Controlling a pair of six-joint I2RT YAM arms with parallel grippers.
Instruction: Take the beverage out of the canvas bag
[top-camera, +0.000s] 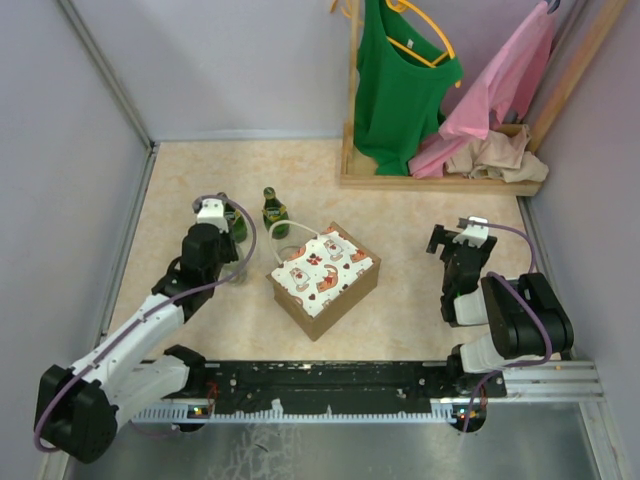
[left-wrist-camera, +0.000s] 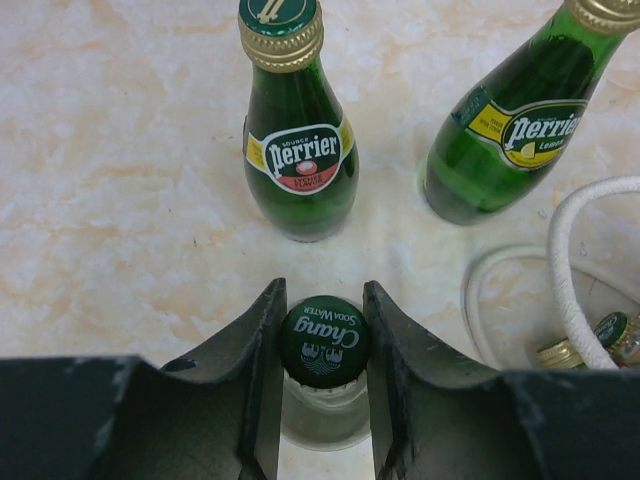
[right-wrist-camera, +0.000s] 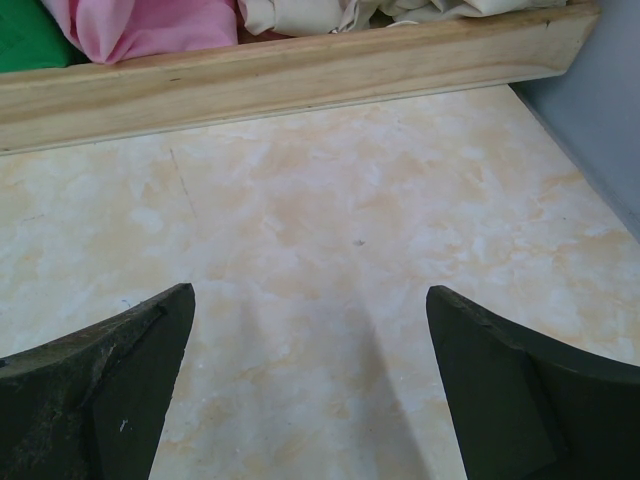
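Note:
The canvas bag (top-camera: 323, 280) sits mid-table, tan with a white panel printed in red-orange and white loop handles (left-wrist-camera: 560, 250). Bottle caps (left-wrist-camera: 610, 332) show inside it at the right edge of the left wrist view. My left gripper (left-wrist-camera: 323, 335) is shut on the green "Chang Soda Water" cap of a clear glass bottle (left-wrist-camera: 323, 342), left of the bag; it also shows in the top view (top-camera: 230, 252). Two green Perrier bottles (left-wrist-camera: 300, 160) (left-wrist-camera: 510, 125) stand just beyond it. My right gripper (right-wrist-camera: 310, 330) is open and empty over bare table, right of the bag (top-camera: 452, 242).
A wooden tray (top-camera: 440, 180) holding a rack with green (top-camera: 400, 90) and pink (top-camera: 500, 85) garments stands at the back right; its front rail (right-wrist-camera: 300, 75) lies ahead of my right gripper. Grey walls enclose the table on three sides.

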